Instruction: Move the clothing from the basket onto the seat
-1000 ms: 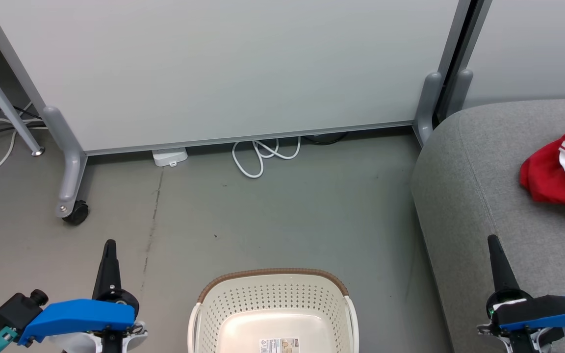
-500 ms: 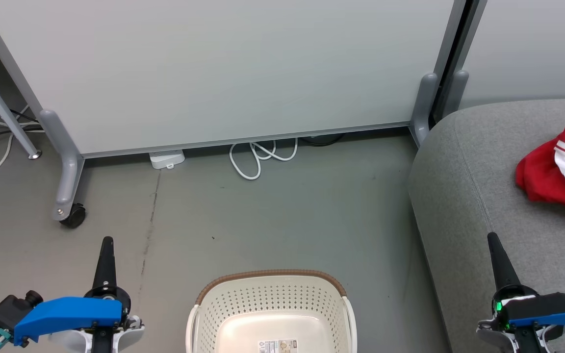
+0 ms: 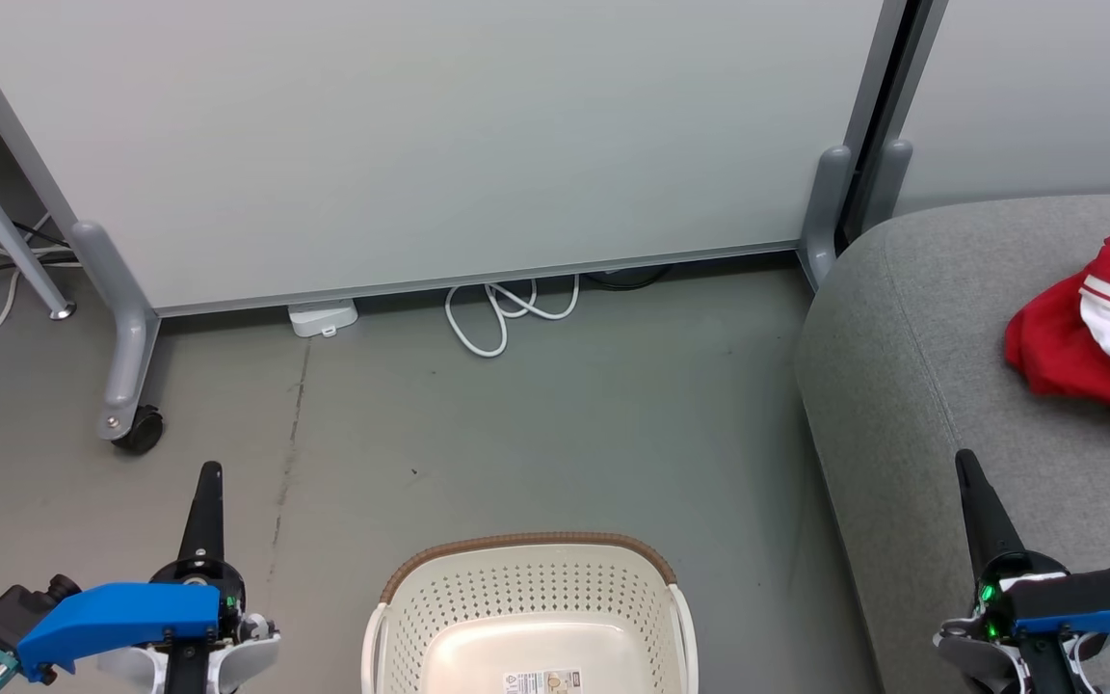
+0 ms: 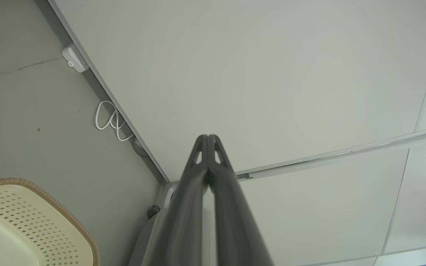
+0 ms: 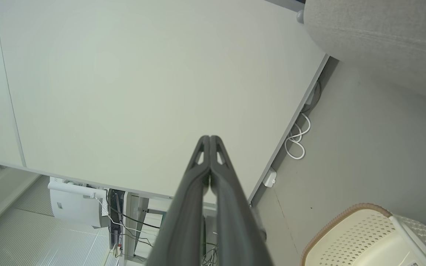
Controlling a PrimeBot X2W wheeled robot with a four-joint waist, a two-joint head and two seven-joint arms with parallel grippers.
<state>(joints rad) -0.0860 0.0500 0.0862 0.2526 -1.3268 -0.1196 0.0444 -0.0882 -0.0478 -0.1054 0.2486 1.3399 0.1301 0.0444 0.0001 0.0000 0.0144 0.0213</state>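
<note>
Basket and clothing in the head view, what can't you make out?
Head view:
- basket: near half cut off by the bottom edge; label too small to read.
- clothing: cut off by the right edge on the seat; garment count unclear.

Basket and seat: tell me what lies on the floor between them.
Nothing but bare grey floor: in the head view, the strip between the basket and the seat holds no object.

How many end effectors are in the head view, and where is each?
2. The left end effector is at the lower left, above the floor, left of the basket. The right end effector is at the lower right, seen against the seat. None seems hidden.
</note>
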